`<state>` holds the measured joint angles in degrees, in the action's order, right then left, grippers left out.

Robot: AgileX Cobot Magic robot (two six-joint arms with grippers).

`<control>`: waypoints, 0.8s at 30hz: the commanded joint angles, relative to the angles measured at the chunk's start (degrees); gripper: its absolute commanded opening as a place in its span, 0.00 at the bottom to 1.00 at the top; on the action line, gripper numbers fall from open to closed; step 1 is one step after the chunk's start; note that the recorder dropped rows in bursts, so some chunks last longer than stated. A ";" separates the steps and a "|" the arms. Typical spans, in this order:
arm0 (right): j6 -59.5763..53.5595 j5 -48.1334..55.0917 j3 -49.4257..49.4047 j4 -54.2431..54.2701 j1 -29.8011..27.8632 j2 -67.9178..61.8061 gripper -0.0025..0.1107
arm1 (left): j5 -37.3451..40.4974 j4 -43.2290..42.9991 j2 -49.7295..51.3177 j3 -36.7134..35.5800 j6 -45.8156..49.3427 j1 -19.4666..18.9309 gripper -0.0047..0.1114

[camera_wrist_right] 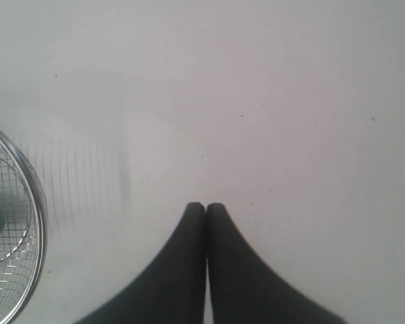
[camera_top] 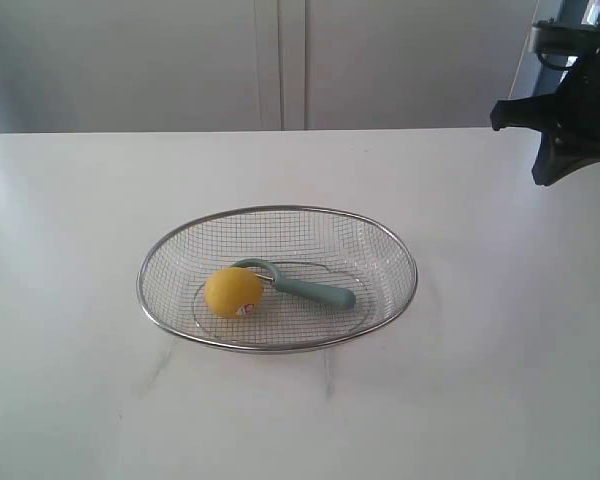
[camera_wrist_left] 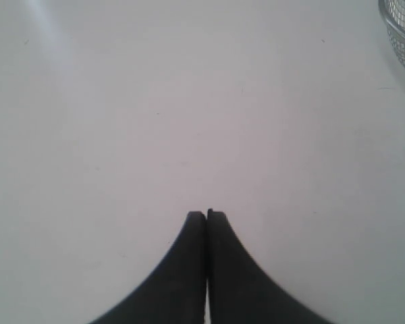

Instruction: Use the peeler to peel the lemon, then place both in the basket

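Both claws clenched, empty.
Left gripper (camera_wrist_left: 206, 214) and right gripper (camera_wrist_right: 206, 206) hang over the white table (camera_top: 70, 220), fingers pressed together, each beside the basket (camera_top: 280, 209). Inside it, the lemon (camera_top: 233, 292) lies against the peeler (camera_top: 315, 290).

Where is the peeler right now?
In the exterior view the peeler lies inside the basket, just right of the lemon, with its hooked head next to the lemon and its handle pointing right.
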<state>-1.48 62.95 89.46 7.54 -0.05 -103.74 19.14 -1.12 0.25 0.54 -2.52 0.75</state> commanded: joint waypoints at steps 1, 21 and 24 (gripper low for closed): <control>0.12 -0.39 -0.33 -0.11 -0.60 0.25 0.02 | 0.22 0.62 -0.25 -0.54 0.23 -0.08 0.04; 0.12 -0.51 -0.33 -0.11 -0.60 1.23 0.02 | 0.22 0.62 -0.25 -0.54 0.23 -0.08 0.04; 0.12 -0.51 -0.33 -0.11 -0.60 2.80 0.02 | 0.22 0.62 -0.25 -0.54 0.23 -0.08 0.04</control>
<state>-1.48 62.86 89.46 7.54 -0.05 -103.00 19.14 -1.12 0.25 0.54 -2.52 0.75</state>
